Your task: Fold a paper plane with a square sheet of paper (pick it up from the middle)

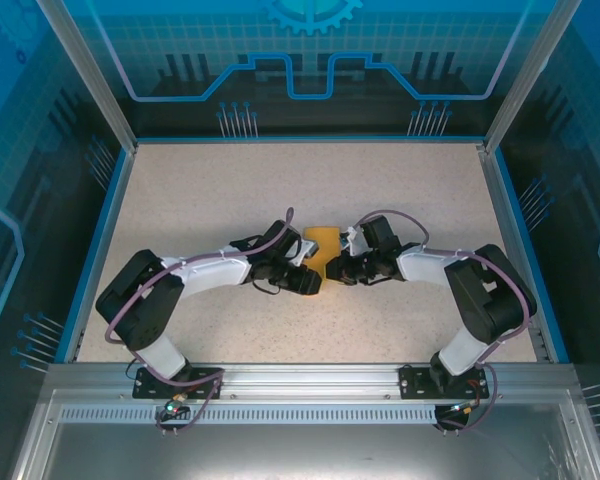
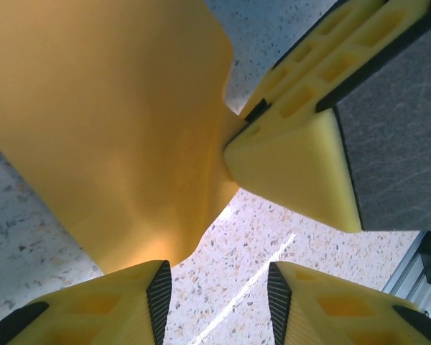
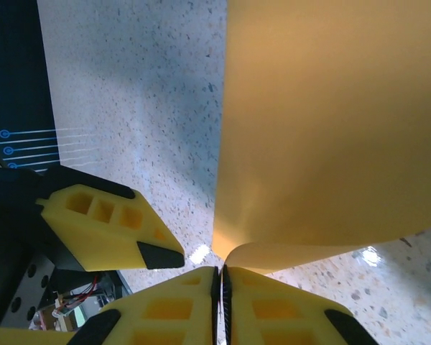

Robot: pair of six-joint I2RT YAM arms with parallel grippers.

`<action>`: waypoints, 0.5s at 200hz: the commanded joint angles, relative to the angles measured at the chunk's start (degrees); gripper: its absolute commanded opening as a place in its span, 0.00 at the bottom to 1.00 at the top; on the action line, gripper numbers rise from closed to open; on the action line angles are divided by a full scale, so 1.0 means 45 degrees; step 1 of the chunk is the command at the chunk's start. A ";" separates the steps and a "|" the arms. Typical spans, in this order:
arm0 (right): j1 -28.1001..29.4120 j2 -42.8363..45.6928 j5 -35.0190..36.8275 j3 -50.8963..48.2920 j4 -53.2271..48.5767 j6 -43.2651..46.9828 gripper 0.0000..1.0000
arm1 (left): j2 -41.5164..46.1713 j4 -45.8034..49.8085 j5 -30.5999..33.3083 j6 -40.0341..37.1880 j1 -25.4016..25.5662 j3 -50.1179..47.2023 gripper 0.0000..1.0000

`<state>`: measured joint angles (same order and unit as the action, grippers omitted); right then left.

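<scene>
Two arms meet mid-worktop (image 1: 230, 190).

Room, left to right:
- Blue left rim (image 1: 98, 250) has the left arm (image 1: 195, 270) elbow close to it, so there is little slack on that side.
- The far half of the speckled surface is bare up to the far rim (image 1: 310, 139).
- A free strip also lies between the arm bases, along the front rail (image 1: 300, 380).
- The right arm (image 1: 485, 285) elbow sits near the right rim (image 1: 521, 250).

Left gripper (image 2: 219, 287) is released. Its jaws are apart and bare worktop is visible between them. The lower edge of the paper ends just above its left pad (image 2: 158, 287); contact or a hair's gap, can't tell from this angle.

The sheet of paper (image 1: 323, 243) sits dead centre between the two grippers. In the left wrist view it is bowed, with a rounded buckle at the top. In the right wrist view its left edge is straight and clean, with open surface beside it. The bottom curls down into the jaws.

Right gripper (image 3: 221, 277) is clenched on the sheet, with the fingers pressed together over the curled edge. In the left wrist view its tips nip the sheet's side.

Markings:
- The back panel (image 1: 400, 60) carries a printed gear emblem (image 1: 312, 12) and light-blue circuit-trace outlines.
- The side walls carry the same dot-ended trace lines (image 3: 29, 147).
</scene>
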<state>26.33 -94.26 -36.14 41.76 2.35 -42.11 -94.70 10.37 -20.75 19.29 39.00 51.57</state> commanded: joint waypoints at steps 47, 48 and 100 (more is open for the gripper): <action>0.0048 -0.0372 -0.0497 0.0427 0.0432 -0.0349 0.12 | -0.0457 -0.0995 0.0514 -0.0380 0.0372 0.0044 0.42; 0.0038 -0.0377 -0.0501 0.0427 0.0433 -0.0359 0.12 | -0.0459 -0.0996 0.0522 -0.0390 0.0374 0.0044 0.41; -0.0011 -0.0514 -0.0708 0.0399 0.0679 -0.0520 0.12 | -0.0704 -0.1161 0.0947 -0.0543 0.0385 0.0021 0.31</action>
<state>26.33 -95.98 -37.65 42.48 4.54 -43.75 -96.92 6.70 -18.46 18.85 40.36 51.59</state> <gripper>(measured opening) 0.124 0.323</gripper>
